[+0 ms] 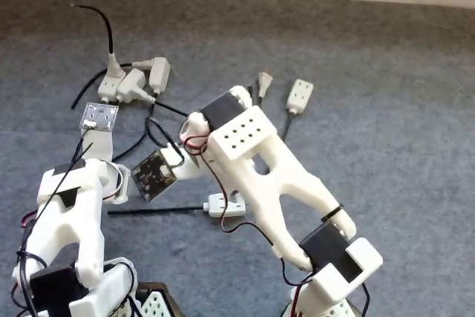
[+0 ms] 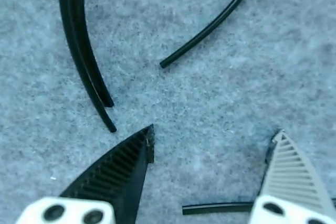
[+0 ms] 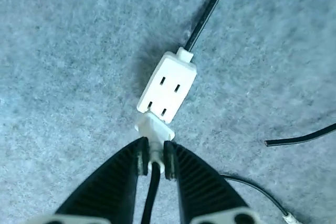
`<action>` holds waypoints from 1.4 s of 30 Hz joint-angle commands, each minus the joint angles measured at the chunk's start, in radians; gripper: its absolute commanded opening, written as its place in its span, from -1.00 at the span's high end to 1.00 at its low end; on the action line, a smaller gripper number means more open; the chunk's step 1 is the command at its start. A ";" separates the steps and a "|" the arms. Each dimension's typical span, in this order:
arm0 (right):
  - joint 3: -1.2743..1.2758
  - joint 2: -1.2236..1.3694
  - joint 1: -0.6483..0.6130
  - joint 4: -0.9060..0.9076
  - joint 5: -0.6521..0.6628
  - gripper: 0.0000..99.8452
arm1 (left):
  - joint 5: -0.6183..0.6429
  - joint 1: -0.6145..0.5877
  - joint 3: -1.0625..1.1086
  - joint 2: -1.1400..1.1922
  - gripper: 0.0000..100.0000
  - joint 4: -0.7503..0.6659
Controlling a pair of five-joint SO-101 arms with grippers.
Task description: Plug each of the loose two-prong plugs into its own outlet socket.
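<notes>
My right gripper [image 3: 153,157] is shut on a small white two-prong plug [image 3: 153,128] whose black cord runs back between the fingers. The plug's front sits against the near end of a white outlet block [image 3: 168,85]; its prongs are hidden. The block has two pairs of slots on its upper face and a black cable [image 3: 207,9] leaving its far end. In the high view the block [image 1: 220,204] lies half under the right arm [image 1: 260,161]. My left gripper [image 2: 214,135] hangs open over bare carpet, with nothing between its fingers, near loose black cable ends [image 2: 86,61].
A cluster of white plugs and outlets [image 1: 132,83] with black cords lies at the back left. Another white outlet block [image 1: 299,94] and a loose plug [image 1: 263,79] lie behind the right arm. Grey carpet [image 1: 386,146] stretches to the right.
</notes>
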 commanded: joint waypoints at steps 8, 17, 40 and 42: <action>-0.005 -0.016 -0.019 -0.045 -0.338 0.99 | -0.014 0.021 0.005 0.004 0.35 -0.011; 0.120 -0.019 -0.048 -0.157 -0.150 0.99 | -0.014 0.021 0.005 0.004 0.35 -0.011; 0.122 -0.019 -0.108 -0.151 0.078 0.99 | -0.014 0.021 0.005 0.004 0.35 -0.011; 0.104 -0.012 -0.108 -0.151 0.086 0.99 | -0.014 0.021 0.005 0.004 0.35 -0.011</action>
